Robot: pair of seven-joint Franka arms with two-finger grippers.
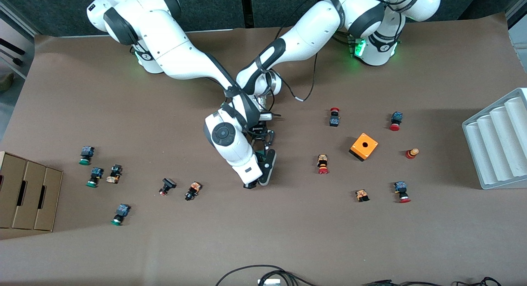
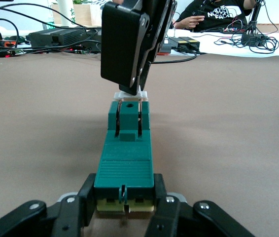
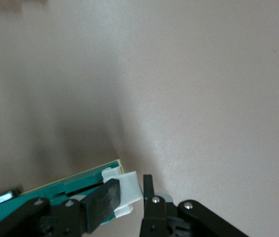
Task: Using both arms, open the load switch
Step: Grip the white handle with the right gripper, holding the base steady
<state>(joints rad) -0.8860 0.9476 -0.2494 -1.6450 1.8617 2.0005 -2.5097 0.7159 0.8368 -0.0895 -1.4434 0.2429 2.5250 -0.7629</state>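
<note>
The load switch (image 1: 260, 156), a slim dark-green bar, is held low over the middle of the table between both grippers. My left gripper (image 2: 124, 191) is shut on one end of the load switch (image 2: 124, 158), its fingers (image 2: 83, 197) pressed against both sides. At the bar's free end, my right gripper (image 3: 127, 190) is shut on the white sliding piece (image 3: 129, 185), beside the green body (image 3: 55, 195). The left wrist view shows the right gripper (image 2: 132, 89) coming down onto the white piece (image 2: 128, 97). In the front view the left gripper (image 1: 261, 143) and the right gripper (image 1: 263, 177) meet under the crossed wrists.
An orange cube box (image 1: 364, 146) and several red-capped push buttons (image 1: 322, 164) lie toward the left arm's end. Green-capped buttons (image 1: 94, 177) and cardboard boxes (image 1: 26, 195) are toward the right arm's end. A grey ribbed tray (image 1: 496, 144) sits at the table edge. Cables (image 1: 263, 273) lie nearest the camera.
</note>
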